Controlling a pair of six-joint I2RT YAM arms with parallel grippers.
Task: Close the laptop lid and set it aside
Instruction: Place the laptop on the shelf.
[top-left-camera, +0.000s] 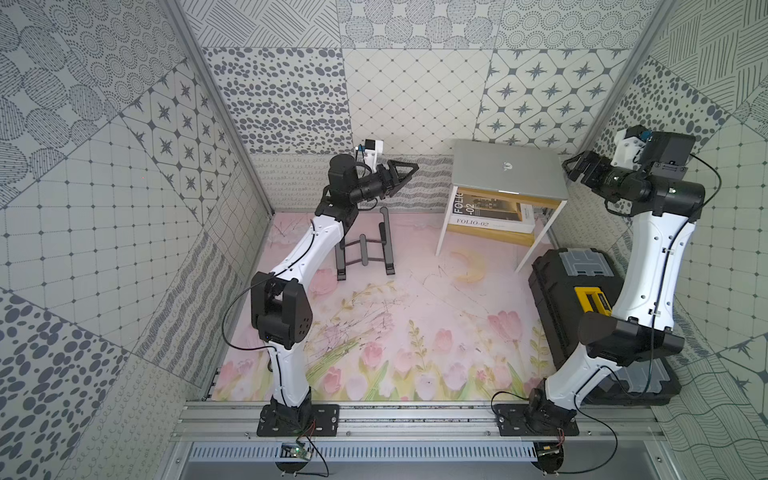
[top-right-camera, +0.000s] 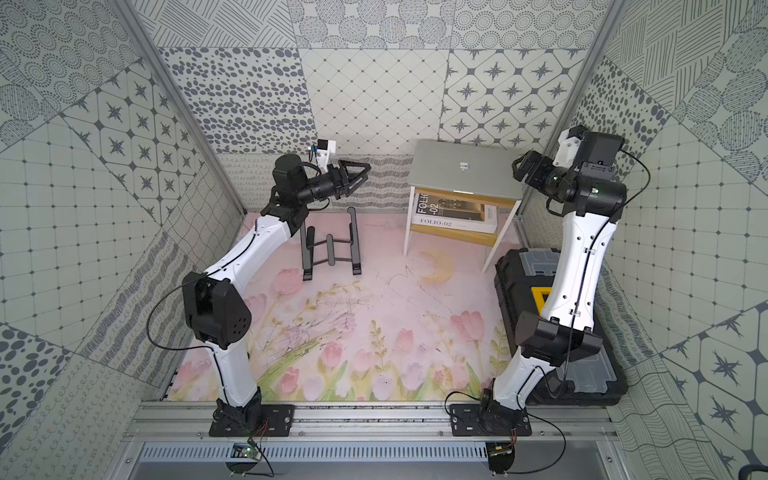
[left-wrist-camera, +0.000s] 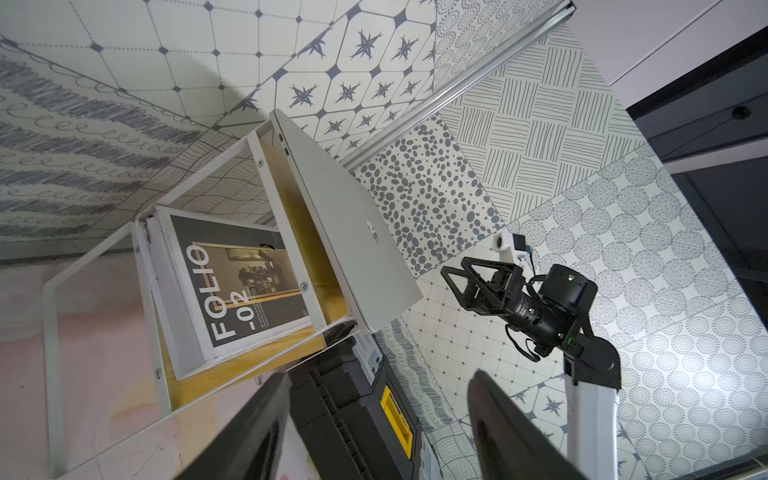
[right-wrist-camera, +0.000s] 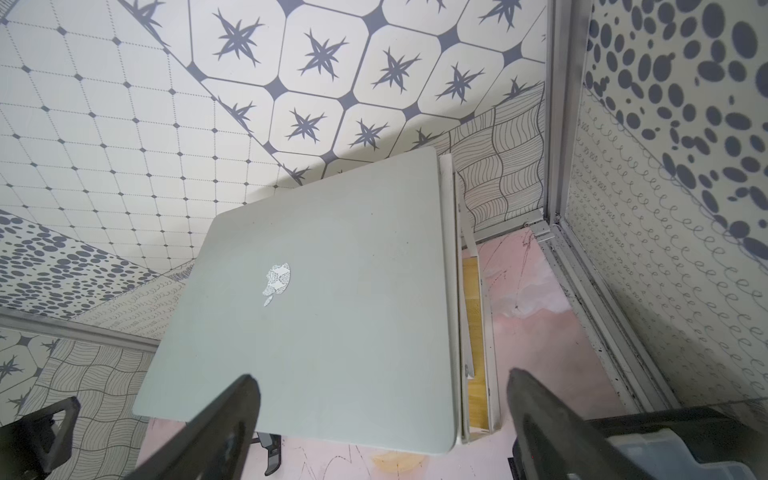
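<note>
Right wrist view shows you the laptop with the laptop lid shut flat, lying on top of the white side table. Your right gripper hangs just beside its right edge, jaws spread and empty. Your left gripper sits well apart on the laptop's left, also spread.

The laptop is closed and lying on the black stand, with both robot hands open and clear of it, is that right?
Not quite. The laptop lies on the small white table, not the black stand, which is bare; both top views show it. It is closed, and the left hand and right hand are open, clear of it.
</note>
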